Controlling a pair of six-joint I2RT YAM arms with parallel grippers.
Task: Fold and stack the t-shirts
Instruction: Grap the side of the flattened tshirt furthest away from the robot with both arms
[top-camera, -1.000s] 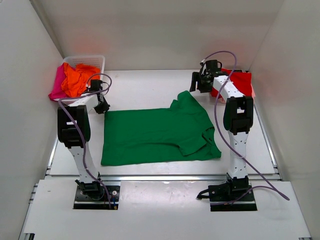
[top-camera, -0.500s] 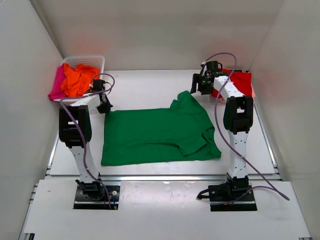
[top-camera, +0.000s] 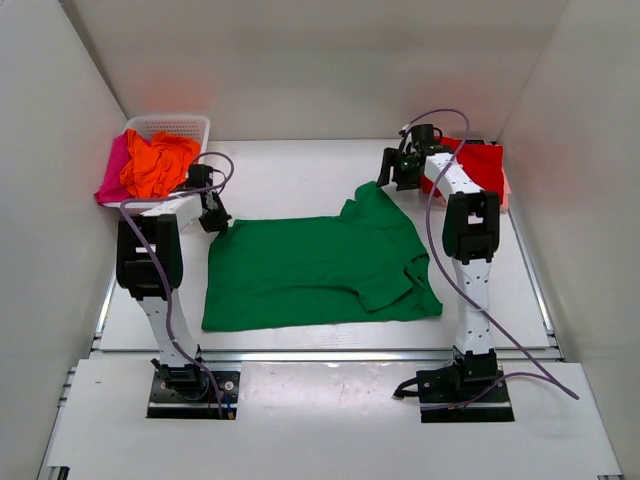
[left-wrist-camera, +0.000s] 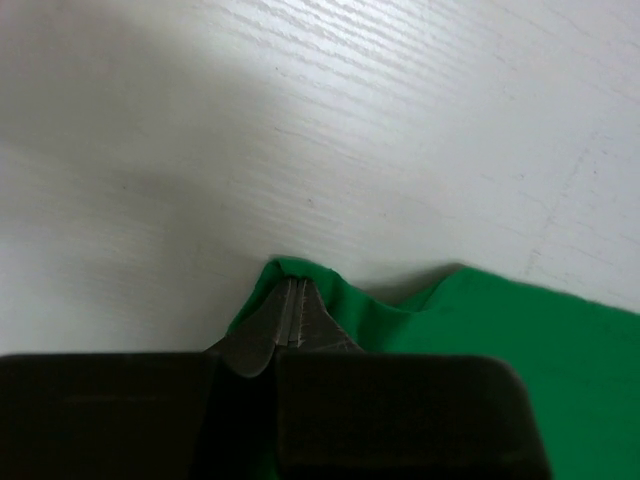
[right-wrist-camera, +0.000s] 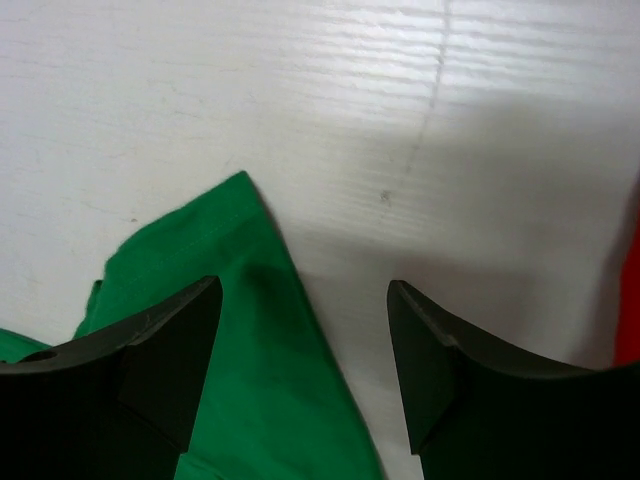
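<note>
Fabric of green t-shirt (top-camera: 320, 265) lies flat, roughly rectangular.

The orange t-shirt (top-camera: 155, 165) hides most of the pink t-shirt (top-camera: 110, 176); the right arm (top-camera: 447, 178) overlaps the red t-shirt (top-camera: 486, 165).

The left arm (top-camera: 148, 262), at the left of the overhead view, and the right arm (top-camera: 470, 235), at the right, are both built of white links with bulky black joint housings. A lilac cable (top-camera: 431, 235) trails along each to a black base plate (top-camera: 190, 392). The left gripper (left-wrist-camera: 292, 300) has black fingers with grey tips. The right gripper (right-wrist-camera: 305, 290) has plain black, wedge-shaped ones.
</note>
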